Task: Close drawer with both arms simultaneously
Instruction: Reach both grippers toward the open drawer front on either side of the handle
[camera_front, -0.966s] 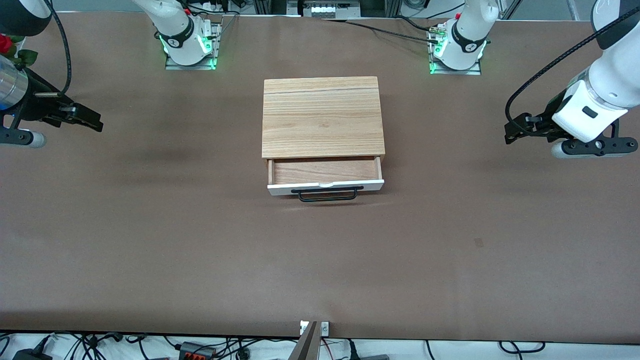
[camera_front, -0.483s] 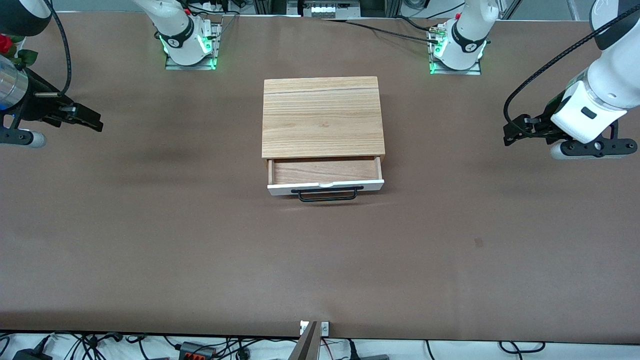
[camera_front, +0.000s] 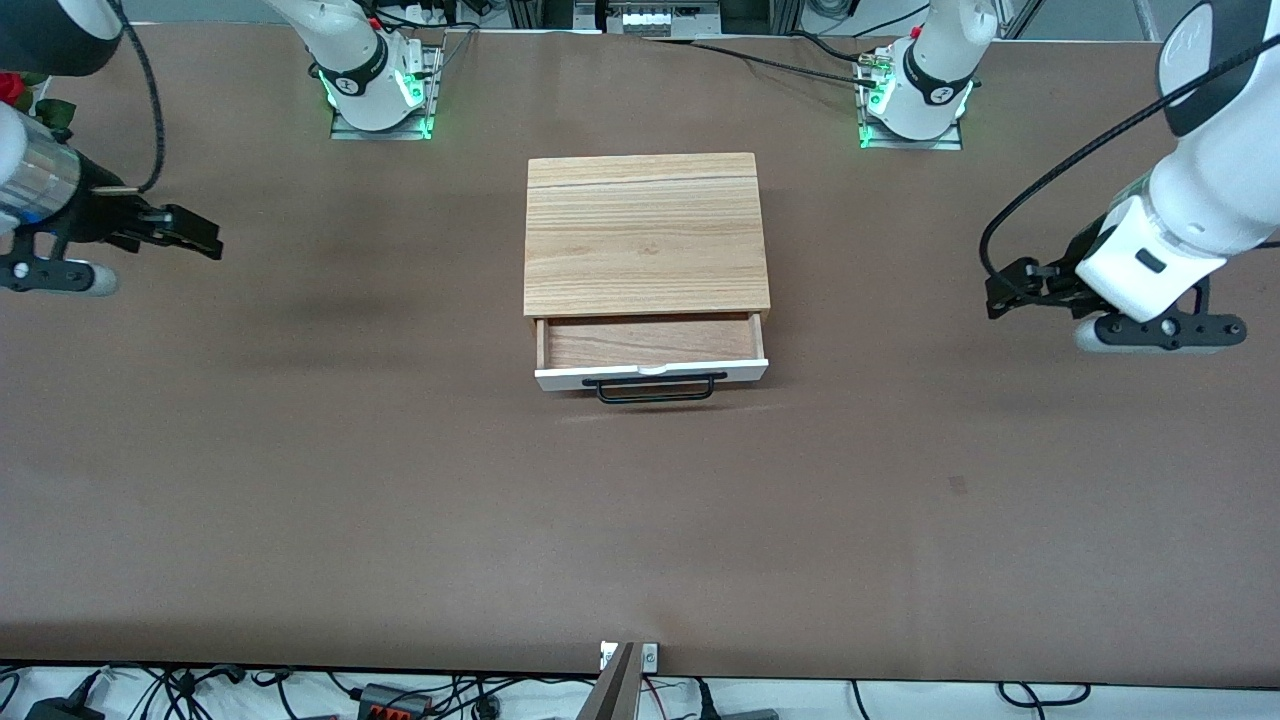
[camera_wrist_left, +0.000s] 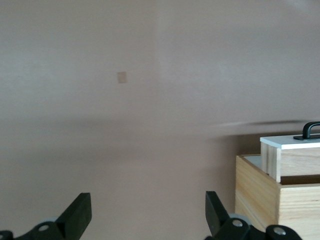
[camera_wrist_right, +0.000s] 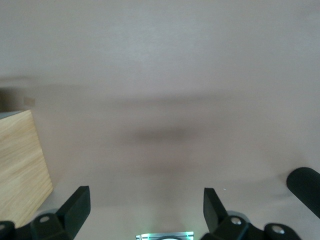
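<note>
Both of my hands have drifted inward since a moment ago, toward the wooden box (camera_front: 647, 233) in the middle of the tabletop (camera_front: 400, 500); the box and its drawer have not shifted.

My left hand (camera_front: 1003, 295) hangs over bare tabletop toward the left arm's end, well apart from the box. Its fingers (camera_wrist_left: 78, 214) are spread wide with nothing between them. From the left wrist view I can see the box's side (camera_wrist_left: 260, 195) and the pulled-out drawer (camera_wrist_left: 295, 155) with one end of its black handle (camera_wrist_left: 310, 131).

My right hand (camera_front: 195, 236) hangs over bare tabletop toward the right arm's end, also well apart from the box. Its fingers (camera_wrist_right: 77, 204) are likewise spread wide and hold nothing. The right wrist view catches only a corner of the box (camera_wrist_right: 20, 170).

The drawer (camera_front: 650, 350) stands partly open, sticking out of the box on the side nearer the front camera. Its wood-grain bottom shows, its white front panel (camera_front: 652, 374) sits clear of the casing, and the black bar handle (camera_front: 655, 387) runs along that panel. Neither hand touches the drawer.
</note>
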